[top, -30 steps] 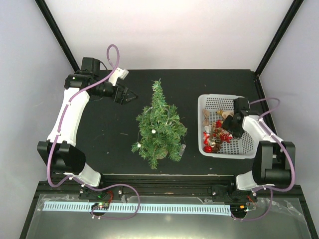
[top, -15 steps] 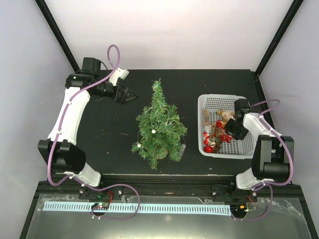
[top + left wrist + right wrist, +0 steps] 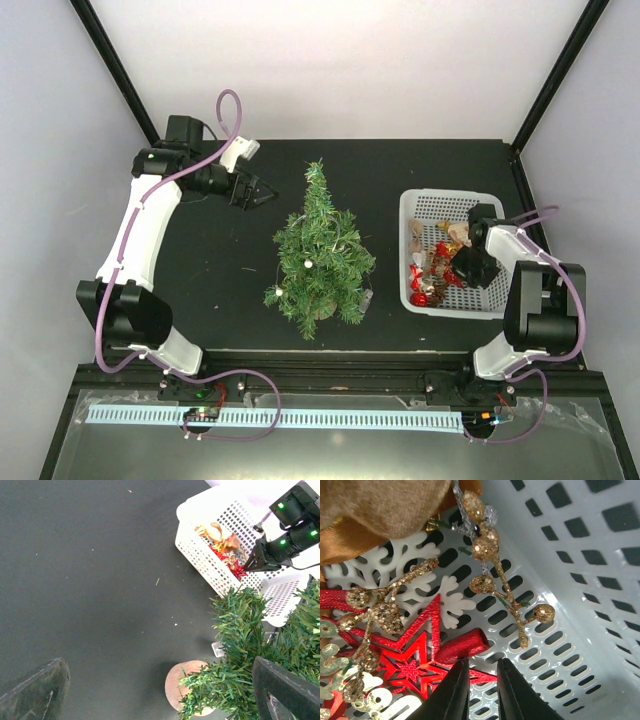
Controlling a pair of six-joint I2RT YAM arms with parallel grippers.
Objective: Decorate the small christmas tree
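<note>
Right now my right gripper (image 3: pixel 481 680) is down inside the white basket (image 3: pixel 580 580). Its fingers (image 3: pixel 455 690) are part open, with a small gap between them and the point of a red ornament showing in that gap. Just ahead of the tips lies a red star (image 3: pixel 415 665) with a red loop (image 3: pixel 462 645) against it. Further ahead sit a white snowflake (image 3: pixel 420 580), a gold berry sprig (image 3: pixel 490 575) and a brown cloth piece (image 3: pixel 385 505) that the top edge cuts off. To the right of the tips the basket's slotted floor is bare up to its wall, so there is room on that side. To the left the ornaments are heaped together. Gold glitter letters (image 3: pixel 330 655) show at the lower left, but they are cut off and I cannot read a word.

My left gripper (image 3: pixel 258 190) hovers over the bench (image 3: pixel 200 290), jaws spread wide and holding nothing. The small christmas tree (image 3: pixel 322 255) stands upright near it on its right, between my two grippers and apart from the basket. From the left wrist, open black bench fills the space ahead of the fingers. The tree's round brown base (image 3: pixel 175 682) sits toward the right finger, whose dark pad hides some branches. The basket's far end washes out in glare there.
</note>
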